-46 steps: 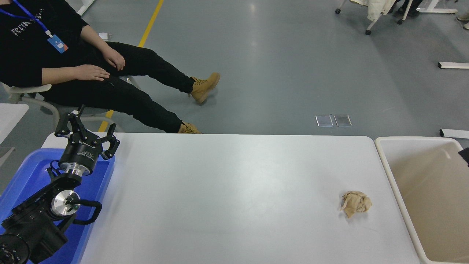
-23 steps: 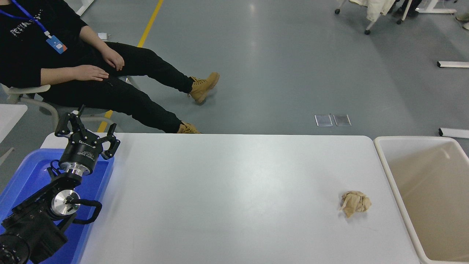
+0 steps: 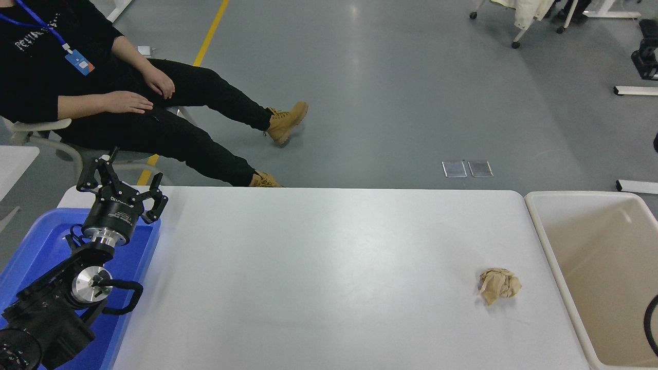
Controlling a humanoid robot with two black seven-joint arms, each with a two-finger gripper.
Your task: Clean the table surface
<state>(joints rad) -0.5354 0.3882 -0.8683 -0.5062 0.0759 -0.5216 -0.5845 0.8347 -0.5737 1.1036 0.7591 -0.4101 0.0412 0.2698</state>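
Observation:
The white table surface (image 3: 318, 267) fills the lower middle of the head view. A crumpled tan paper ball (image 3: 498, 285) lies on it near the right end. My left gripper (image 3: 121, 180) is parked at the lower left over the blue tray (image 3: 36, 241), open and empty. Of my right arm, only black parts show at the right edge: a block high up (image 3: 646, 51) and a curved black cable (image 3: 650, 321) low over the tub. It is far from the paper ball.
A beige rimmed tub (image 3: 545, 241) stands against the table's right end. A seated person in black (image 3: 128, 108) with tan boots is beyond the far left corner, hands on the lap. A chair and frames stand on the grey floor at the top right.
Black parts of the right arm have come into view at the right edge, high up and low over the tub. The paper ball and left arm have not moved.

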